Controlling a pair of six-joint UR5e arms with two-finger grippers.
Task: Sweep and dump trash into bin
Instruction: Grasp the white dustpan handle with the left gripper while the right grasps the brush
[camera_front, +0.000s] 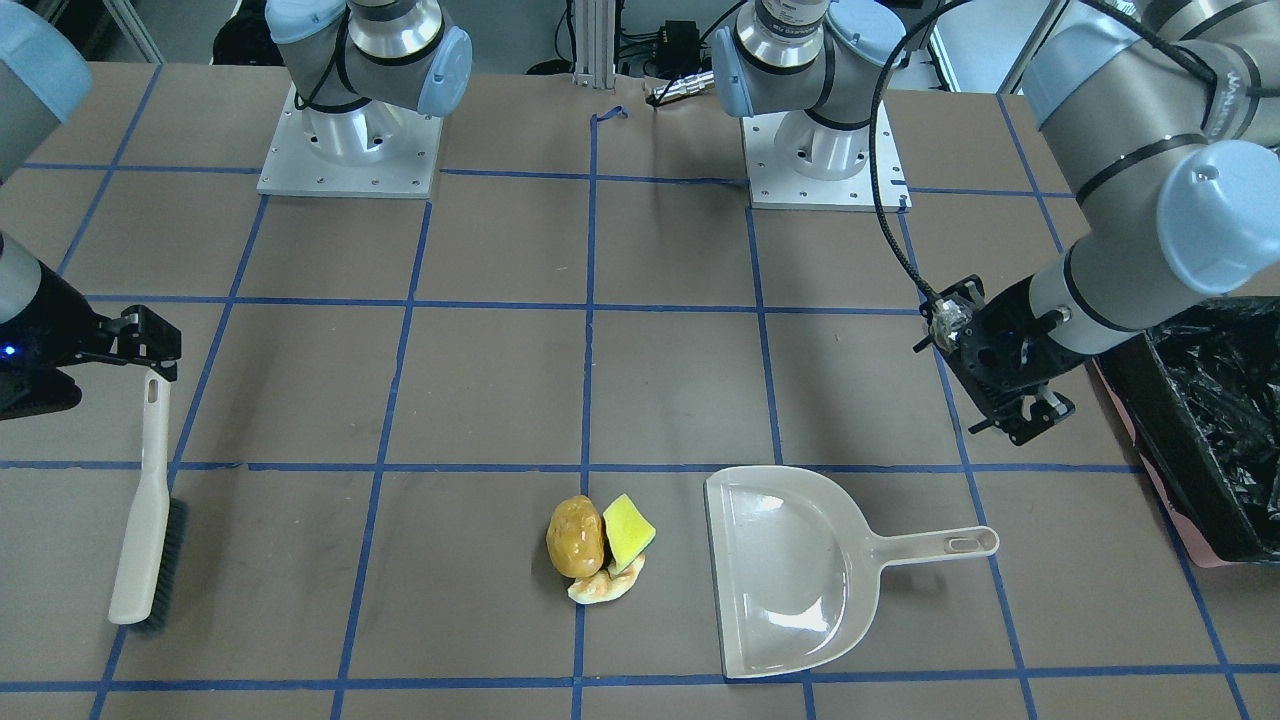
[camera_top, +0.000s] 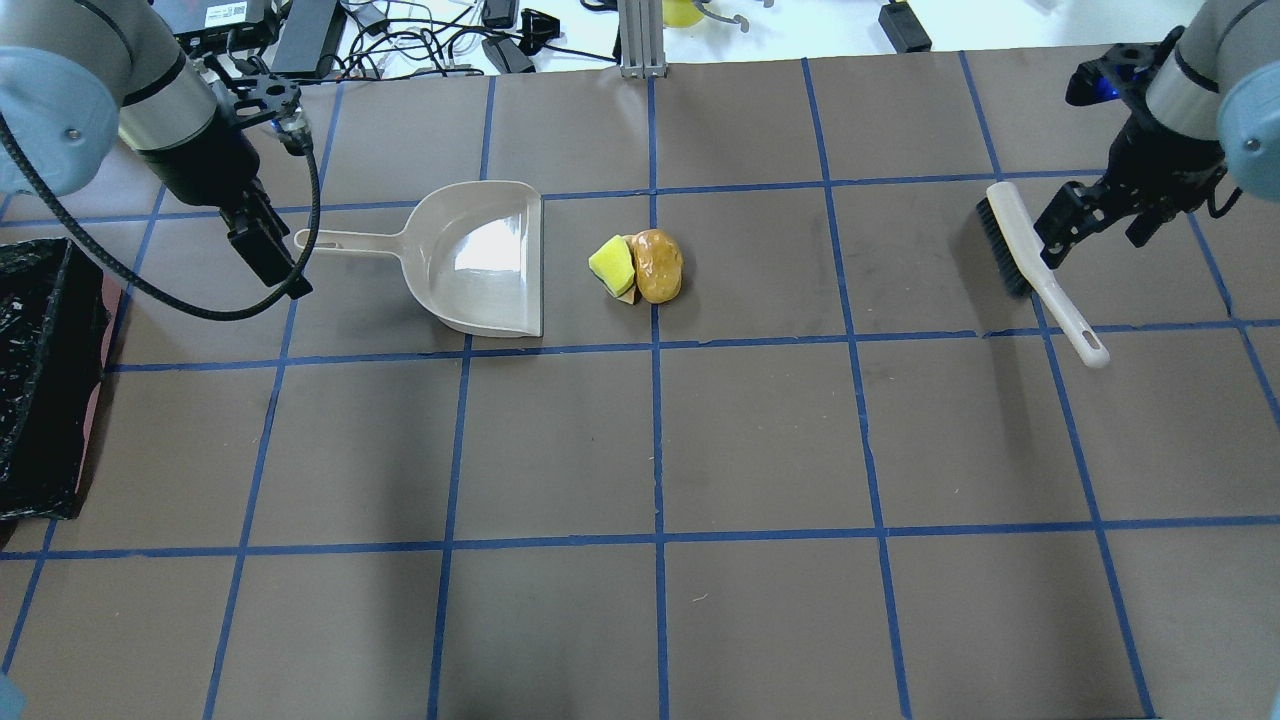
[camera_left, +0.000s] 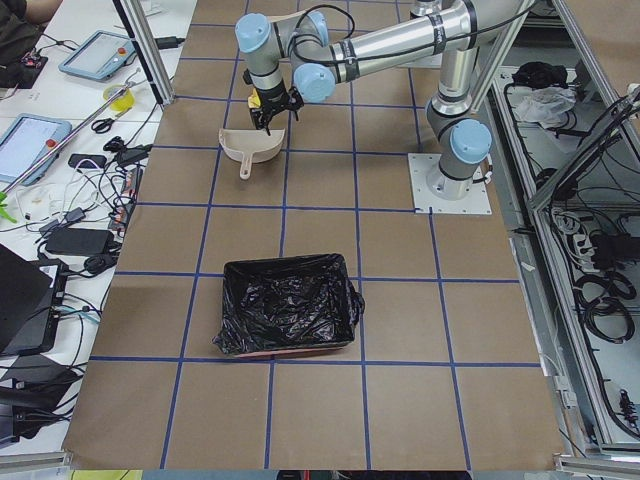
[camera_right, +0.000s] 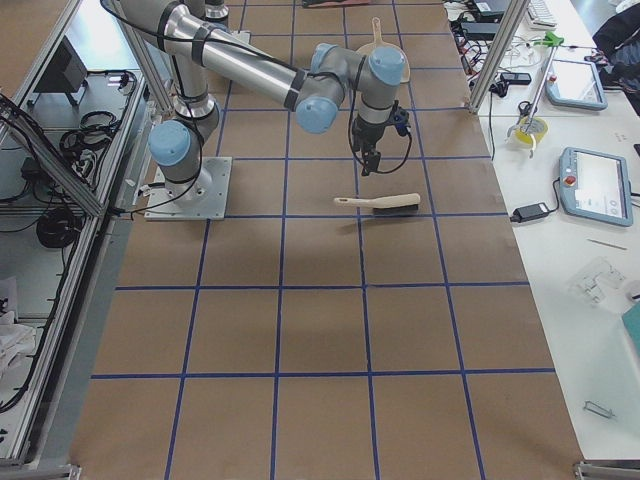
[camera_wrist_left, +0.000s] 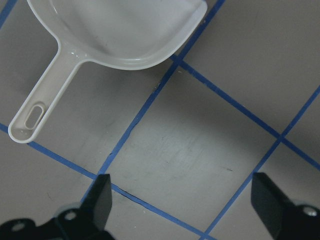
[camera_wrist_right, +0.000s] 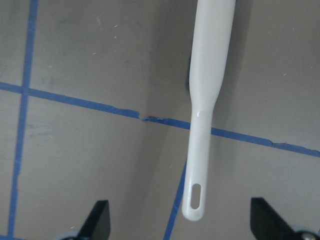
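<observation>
Aloft, left hand (camera_wrist_left: 182, 205) wide open above dustpan handle (camera_wrist_left: 46, 99), right hand (camera_wrist_right: 182, 220) likewise above brush handle (camera_wrist_right: 207, 100).

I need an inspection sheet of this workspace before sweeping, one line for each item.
Surface: brown table, blue tape grid.
Job's things: trash lies in a cluster, a gap from the dustpan mouth; brush lies flat; bin is lined, nothing seen inside.
Clutter: nothing seen.
Grippers: left gripper open, near the dustpan handle; right gripper open, over the brush handle.
Cables: black cable loops from the left wrist.
Surroundings: tablet on a side bench.
</observation>
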